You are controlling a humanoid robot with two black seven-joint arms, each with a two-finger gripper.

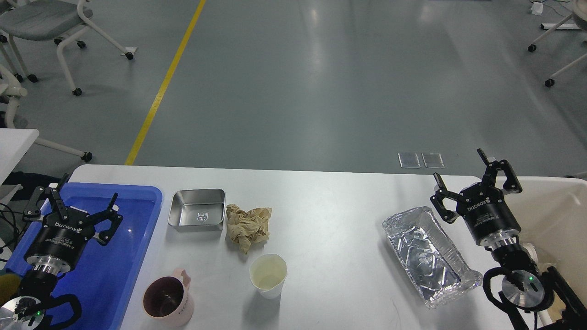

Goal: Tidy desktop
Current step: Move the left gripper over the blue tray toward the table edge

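Observation:
The white desktop carries a square metal tray, a crumpled brown paper, a white paper cup, a pink mug and a foil container. My left gripper hovers open over the blue plastic tray, holding nothing. My right gripper stands open just right of the foil container's far end, at the edge of the cream bin, with nothing between its fingers.
Beyond the desktop's far edge lies grey floor with a yellow line. Wheeled chairs stand at the far left and far right. A second white table corner shows at the left.

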